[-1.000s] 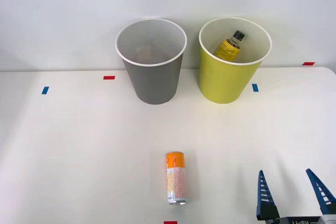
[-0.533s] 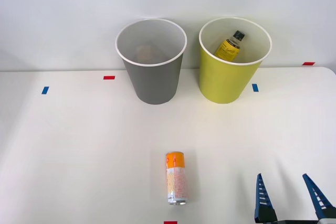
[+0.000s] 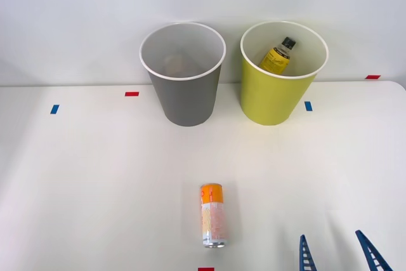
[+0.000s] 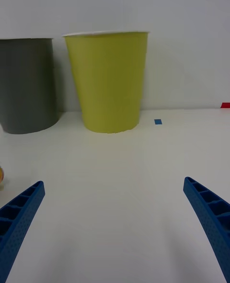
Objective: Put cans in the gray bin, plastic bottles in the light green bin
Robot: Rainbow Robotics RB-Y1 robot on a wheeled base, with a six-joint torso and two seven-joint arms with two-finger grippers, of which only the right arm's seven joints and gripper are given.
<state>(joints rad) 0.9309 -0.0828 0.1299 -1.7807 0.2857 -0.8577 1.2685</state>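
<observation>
Since a second ago our right gripper (image 3: 338, 253) has slid lower in the front view, fingers still spread wide and empty. Orange-topped can (image 3: 213, 214) lies on the table (image 3: 95, 176), near the gripper; probably light, stiff and slick, so we'd pinch mid-body.

A white table (image 3: 95, 176) stood against a plain pale wall (image 3: 76, 17). Small tape marks were stuck flat on its top: a blue one (image 3: 54, 109) at the far left, a red one (image 3: 131, 94) near it, a blue one (image 3: 308, 106) on the right, a red one (image 3: 372, 77) at the far right edge, and a red one (image 3: 205, 269) at the near edge.
</observation>
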